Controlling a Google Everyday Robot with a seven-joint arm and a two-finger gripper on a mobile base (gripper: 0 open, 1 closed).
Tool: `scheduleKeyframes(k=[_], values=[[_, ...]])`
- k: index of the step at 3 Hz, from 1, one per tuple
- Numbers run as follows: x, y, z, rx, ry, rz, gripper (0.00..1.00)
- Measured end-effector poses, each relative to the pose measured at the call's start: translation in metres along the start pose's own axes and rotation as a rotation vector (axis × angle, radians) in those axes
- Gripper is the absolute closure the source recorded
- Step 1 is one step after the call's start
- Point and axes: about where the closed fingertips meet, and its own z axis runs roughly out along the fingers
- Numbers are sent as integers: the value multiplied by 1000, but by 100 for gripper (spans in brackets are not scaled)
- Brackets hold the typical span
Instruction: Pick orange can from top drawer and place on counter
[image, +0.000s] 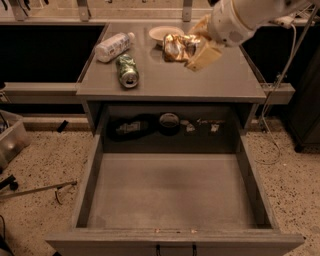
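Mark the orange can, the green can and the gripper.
orange can (176, 46), camera view: its crumpled side.
green can (127, 71), camera view: mid-body, lying on the counter (200, 82).
gripper (196, 46), camera view: between its fingertips, clamped on the orange can over the counter.
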Motion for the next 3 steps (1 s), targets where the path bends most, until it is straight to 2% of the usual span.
scheduleKeyframes(k=[1,2,3], values=[[-5,-51,-10,74,37,7,100],[-5,-100,-16,167,3,37,100],[-3,-100,-13,163,12,38,100]])
